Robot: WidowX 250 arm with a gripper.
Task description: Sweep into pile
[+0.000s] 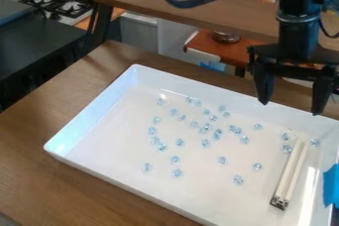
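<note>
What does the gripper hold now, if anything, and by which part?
Nothing: the gripper hangs open, and the white tool lies in the tray.

White rectangular tray [91,114] on wooden table [39,180], bluish beads [217,135] scattered across tray floor, pale two-bar tool [287,174] lying at lower right, black gripper [291,107] at upper right, fingers apart, blue tape [331,185] at right edge
</note>
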